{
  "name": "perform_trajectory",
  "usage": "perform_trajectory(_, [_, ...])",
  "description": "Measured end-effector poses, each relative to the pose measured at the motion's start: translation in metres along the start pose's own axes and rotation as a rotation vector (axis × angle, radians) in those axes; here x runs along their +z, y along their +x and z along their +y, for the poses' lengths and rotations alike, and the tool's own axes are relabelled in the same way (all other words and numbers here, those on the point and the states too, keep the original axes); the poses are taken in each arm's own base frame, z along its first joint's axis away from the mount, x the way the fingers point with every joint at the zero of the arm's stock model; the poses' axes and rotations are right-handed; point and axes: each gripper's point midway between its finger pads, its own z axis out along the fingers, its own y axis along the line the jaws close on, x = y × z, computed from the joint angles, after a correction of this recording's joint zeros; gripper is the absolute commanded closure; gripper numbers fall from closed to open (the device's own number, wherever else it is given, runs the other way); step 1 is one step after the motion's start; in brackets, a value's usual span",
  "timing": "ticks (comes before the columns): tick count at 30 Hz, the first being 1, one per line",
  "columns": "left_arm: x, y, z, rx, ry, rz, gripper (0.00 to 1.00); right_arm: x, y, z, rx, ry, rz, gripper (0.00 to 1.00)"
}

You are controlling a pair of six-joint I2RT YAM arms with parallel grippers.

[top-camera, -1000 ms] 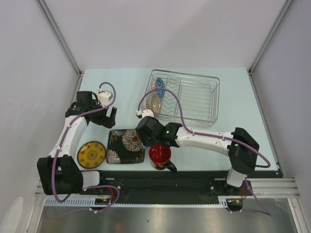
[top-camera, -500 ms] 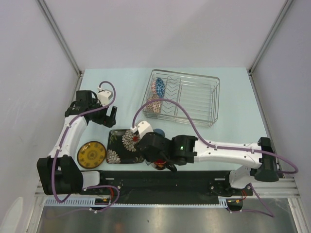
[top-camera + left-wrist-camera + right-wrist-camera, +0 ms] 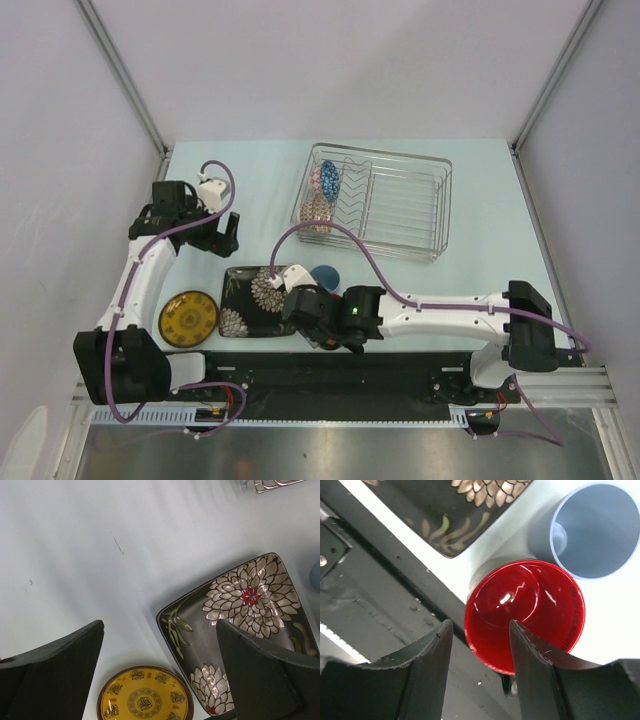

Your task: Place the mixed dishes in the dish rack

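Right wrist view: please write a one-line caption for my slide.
Open right gripper over the rim of the red-inside mug, beside the light-blue cup.

Pale blue table (image 3: pixel 250 180) carries dish rack (image 3: pixel 380 153), yellow plate (image 3: pixel 188 318), black floral plate (image 3: pixel 252 300), light-blue cup (image 3: pixel 325 275), red-lined mug (image 3: pixel 525 610)

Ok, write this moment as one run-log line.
right pincer open over rim of black mug with red inside | left pincer open, empty
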Motion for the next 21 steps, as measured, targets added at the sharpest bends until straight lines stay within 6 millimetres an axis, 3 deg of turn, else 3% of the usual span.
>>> perform_trajectory(11, [-0.005, -0.010, 0.000, -0.001, -0.002, -0.022, 0.00, 0.027, 0.027, 0.002, -0.031, 0.011, 0.081, 0.55])
perform_trajectory(15, [-0.006, -0.011, 0.000, -0.003, -0.002, -0.024, 0.00, 0.034, 0.035, 0.004, -0.037, 0.006, 0.104, 0.66])
perform_trajectory(18, [-0.007, -0.011, 0.000, -0.007, -0.003, -0.025, 0.00, 0.040, 0.040, 0.005, -0.042, 0.002, 0.120, 0.85])
perform_trajectory(19, [-0.008, -0.011, -0.001, -0.007, -0.003, -0.026, 0.00, 0.042, 0.041, 0.006, -0.043, -0.004, 0.121, 0.97])
perform_trajectory(21, [-0.009, -0.012, -0.001, -0.005, -0.005, -0.031, 0.00, 0.043, 0.039, 0.008, -0.025, -0.013, 0.117, 1.00])
